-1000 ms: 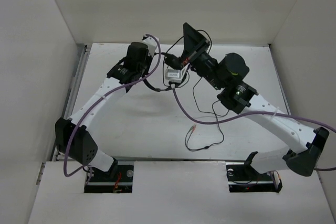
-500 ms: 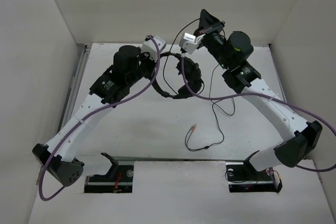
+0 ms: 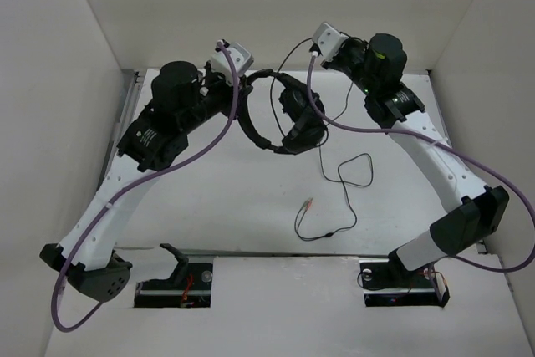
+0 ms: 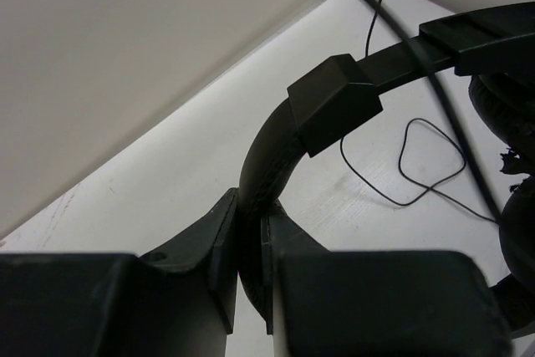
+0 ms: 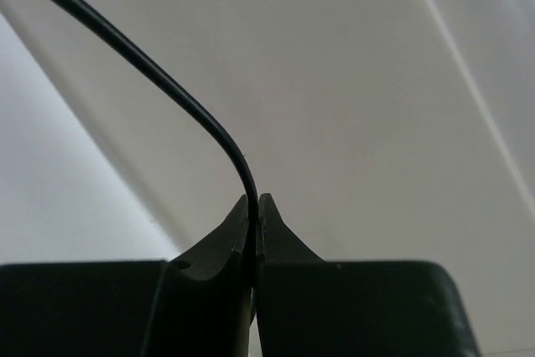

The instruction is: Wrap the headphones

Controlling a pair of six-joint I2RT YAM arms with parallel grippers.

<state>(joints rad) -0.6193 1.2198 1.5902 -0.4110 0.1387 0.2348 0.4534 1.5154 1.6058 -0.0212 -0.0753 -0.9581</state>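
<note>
1. Both arms have moved since the earlier view. The right gripper [image 5: 253,208], then higher, now sits lower at the upper right of the overhead frame. The left gripper [image 4: 251,236] has lifted the headphones [image 3: 298,123] to upper centre.
2. The left jaws are pressed together on the headband [image 4: 269,135], pinching it near its slider block. The headphones hang from this grip at upper centre of the overhead view, apparently above the table [image 3: 209,198].
3. The right jaws are pressed together on the thin cable [image 5: 167,68], which arcs up and away to the upper left in the wrist view.
4. Judged step: winding is under way, with one arm steadying the headset and the other leading the cable.
5. Much cable is still loose, lying looped across the centre right of the table and ending at the plugs [image 3: 308,203] at lower centre.
6. The next move seems to call for carrying the pinched cable round the headband or ear cups, keeping it taut without slipping. A fresh pinch further along the slack would follow.
7. Count: one pair of headphones with two ear cups, one cable, what look like two plug tips, two arms, and two grippers.
</note>
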